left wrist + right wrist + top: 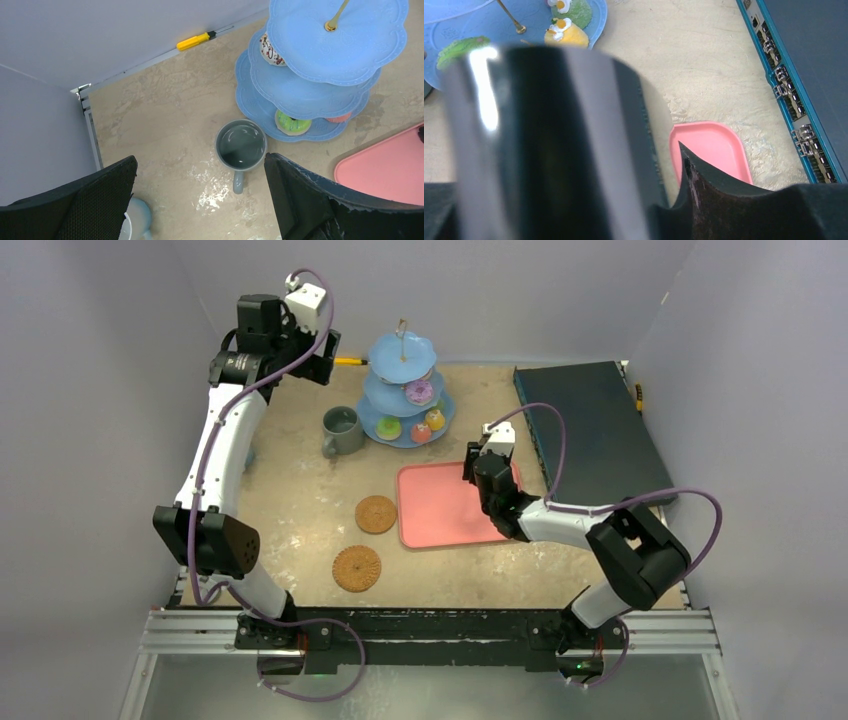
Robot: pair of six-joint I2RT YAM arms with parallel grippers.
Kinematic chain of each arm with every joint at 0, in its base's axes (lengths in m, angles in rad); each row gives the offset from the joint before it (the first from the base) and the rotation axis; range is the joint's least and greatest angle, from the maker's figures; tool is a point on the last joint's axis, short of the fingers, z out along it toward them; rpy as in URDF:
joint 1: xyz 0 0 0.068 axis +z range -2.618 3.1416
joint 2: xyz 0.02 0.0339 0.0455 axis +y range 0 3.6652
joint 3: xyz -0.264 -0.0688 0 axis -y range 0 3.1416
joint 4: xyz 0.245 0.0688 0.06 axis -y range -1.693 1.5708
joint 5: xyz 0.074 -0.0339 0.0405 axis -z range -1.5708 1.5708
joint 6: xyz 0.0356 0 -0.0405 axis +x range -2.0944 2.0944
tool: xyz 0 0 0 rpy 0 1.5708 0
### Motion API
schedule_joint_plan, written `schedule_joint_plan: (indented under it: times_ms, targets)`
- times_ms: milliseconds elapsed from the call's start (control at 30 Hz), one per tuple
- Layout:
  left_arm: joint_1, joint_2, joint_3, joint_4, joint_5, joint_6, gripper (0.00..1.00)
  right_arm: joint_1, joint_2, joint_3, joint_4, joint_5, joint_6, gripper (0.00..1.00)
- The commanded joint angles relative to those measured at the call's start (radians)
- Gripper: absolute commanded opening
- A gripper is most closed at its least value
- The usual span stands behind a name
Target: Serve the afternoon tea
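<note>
The blue three-tier stand (403, 352) stands at the back centre with small cakes on it: a purple doughnut (418, 391) on the middle tier, and green (389, 427), yellow (434, 419) and red (421, 432) ones on the bottom tier. Left of it sits the grey-green mug (343, 430), empty (240, 145). The light blue mug (134, 224) peeks from behind my left finger. Two woven coasters (376, 514) (357, 568) lie near the front. My left gripper (200, 165) hangs open high above the mug. My right gripper (480, 460), over the pink tray, is shut on shiny black tongs (549, 150).
The pink tray (440, 508) lies at centre right with nothing on it. A dark blue box (590, 430) fills the back right. A yellow-handled screwdriver (195, 41) lies along the back wall. Grey walls close in the table on three sides.
</note>
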Motion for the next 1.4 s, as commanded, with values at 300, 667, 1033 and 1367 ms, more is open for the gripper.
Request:
schedule_joint_plan:
  times_ms: [300,667,1033,1367]
  targets:
    - [0.011,-0.027,0.043,0.004,0.002,0.012,0.99,0.015,-0.057,-0.003,-0.094,0.011,0.043,0.45]
    - [0.013,-0.031,0.039,0.006,0.005,0.009,0.99,0.016,-0.163,0.125,-0.118,-0.01,-0.035,0.44]
    - [0.019,-0.042,0.026,0.006,0.011,0.009,0.99,0.015,-0.075,0.389,-0.078,-0.057,-0.152,0.45]
    - [0.024,-0.055,0.006,0.018,0.014,0.008,0.99,0.015,0.069,0.672,-0.072,-0.118,-0.252,0.46]
